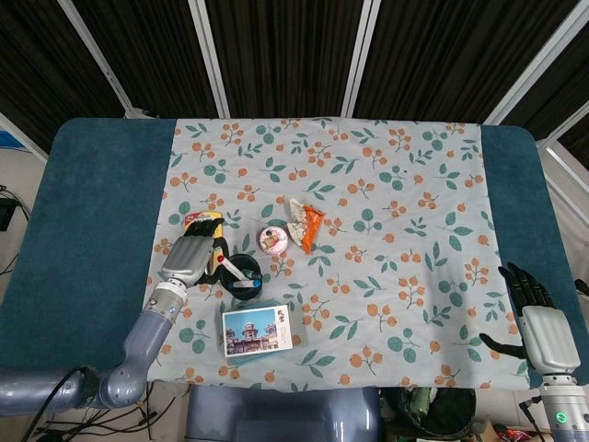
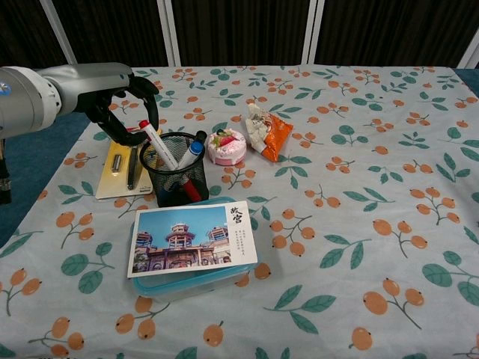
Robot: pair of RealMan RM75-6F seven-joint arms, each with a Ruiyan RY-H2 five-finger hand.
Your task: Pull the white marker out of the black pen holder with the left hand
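Observation:
The black mesh pen holder [image 2: 174,178] [image 1: 245,276] stands at the front left of the floral cloth. The white marker [image 2: 162,148] [image 1: 233,268], red-capped, leans out of it up and to the left; a blue-capped pen [image 2: 193,149] stands beside it. My left hand [image 2: 123,105] [image 1: 190,259] hovers just left of the holder. Its fingers and thumb arch in a C around the marker's red cap, with the lower fingertip right against the marker. My right hand [image 1: 538,324] hovers at the table's front right corner with fingers spread and nothing in it; the chest view does not show it.
A yellow card with a dark pen [image 2: 126,169] lies under my left hand. A pink round box [image 2: 226,146] and an orange snack packet [image 2: 268,134] sit right of the holder. A postcard on a blue box [image 2: 193,241] lies in front of it.

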